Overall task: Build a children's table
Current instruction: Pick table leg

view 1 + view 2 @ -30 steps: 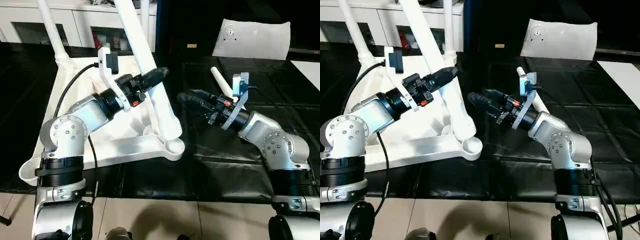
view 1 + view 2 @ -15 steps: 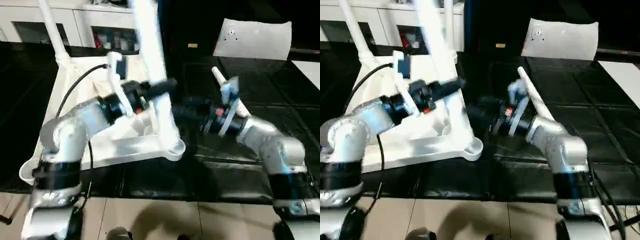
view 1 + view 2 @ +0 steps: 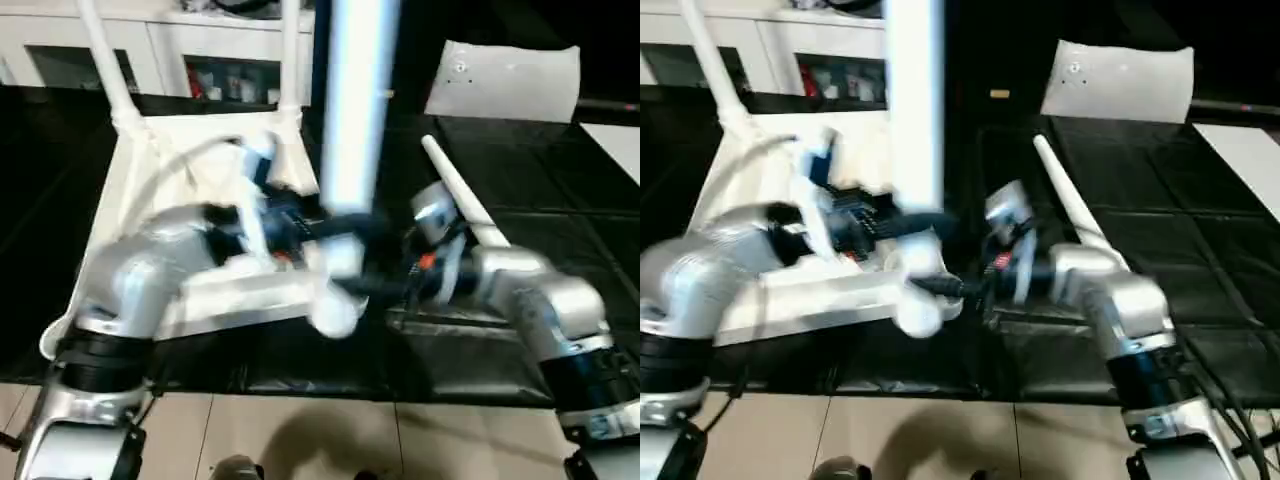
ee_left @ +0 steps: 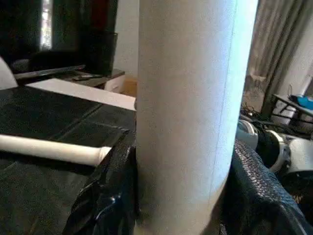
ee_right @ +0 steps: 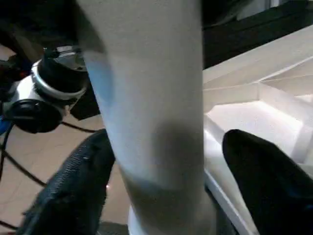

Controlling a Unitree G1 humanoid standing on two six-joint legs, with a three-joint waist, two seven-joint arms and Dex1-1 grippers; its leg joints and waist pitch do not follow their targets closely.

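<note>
On the left part of the black counter (image 3: 300,370) the upturned table top (image 3: 170,170) lies with its ribbed underside up, two legs (image 3: 105,60) standing in its far sockets. At its near corner the left hand (image 4: 171,196) is clenched around a thick white leg (image 3: 355,100), held about upright. The right hand (image 5: 166,196) straddles the same leg from the other side, fingers (image 5: 264,181) spread and not visibly pressing. A loose leg (image 3: 460,195) lies beside the right forearm; a whitish plastic bag (image 3: 505,80) lies farther back, white cabinets (image 3: 60,50) beyond.
</note>
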